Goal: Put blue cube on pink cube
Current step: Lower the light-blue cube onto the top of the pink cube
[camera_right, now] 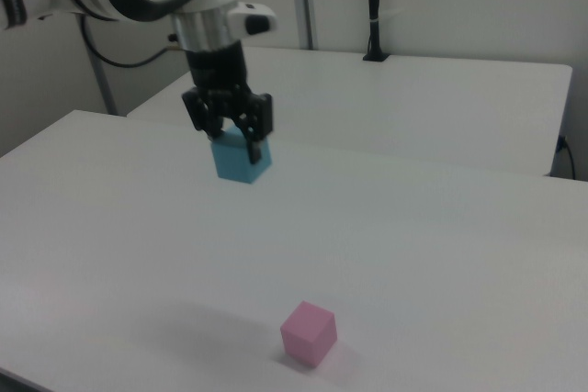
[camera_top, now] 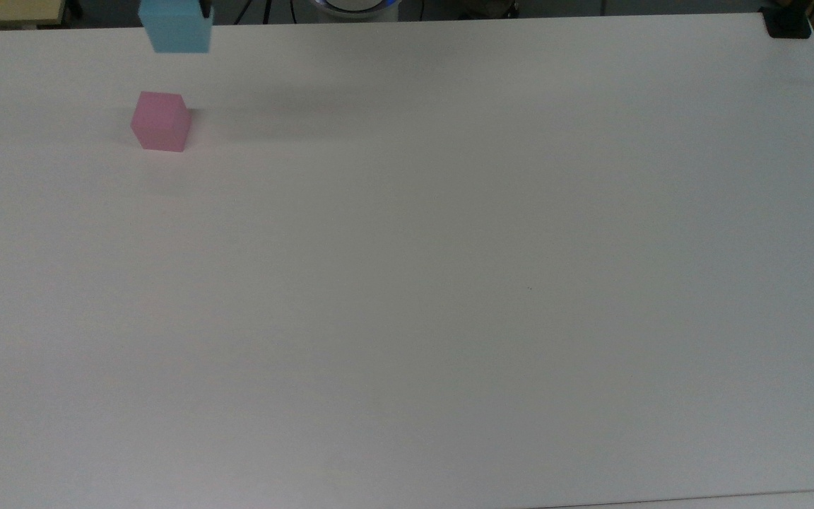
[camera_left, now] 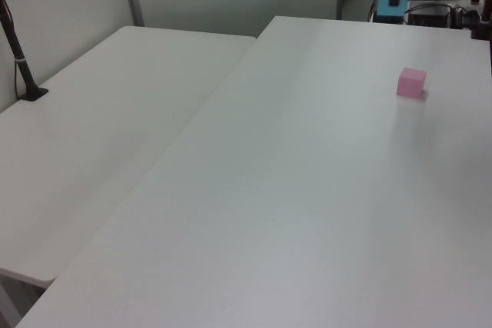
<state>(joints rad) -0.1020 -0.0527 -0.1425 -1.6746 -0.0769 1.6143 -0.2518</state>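
The light-blue cube (camera_right: 243, 162) hangs high above the white table (camera_right: 441, 245), with my gripper (camera_right: 236, 142) shut on its upper part. In the top view the blue cube (camera_top: 176, 28) sits at the upper left edge, above the pink cube (camera_top: 160, 121). The pale-pink cube (camera_right: 309, 333) rests on the table, well below and a little to the right view's right of the held cube. In the left view the pink cube (camera_left: 411, 82) lies at the far right, and the blue cube (camera_left: 390, 7) shows beyond it near the top edge.
A second white table (camera_left: 108, 136) adjoins on the left view's left, with a black clamp post (camera_left: 18, 59) on it. Another black clamp (camera_top: 787, 22) sits on the table's corner at the top view's upper right. Cables and equipment stand behind the table.
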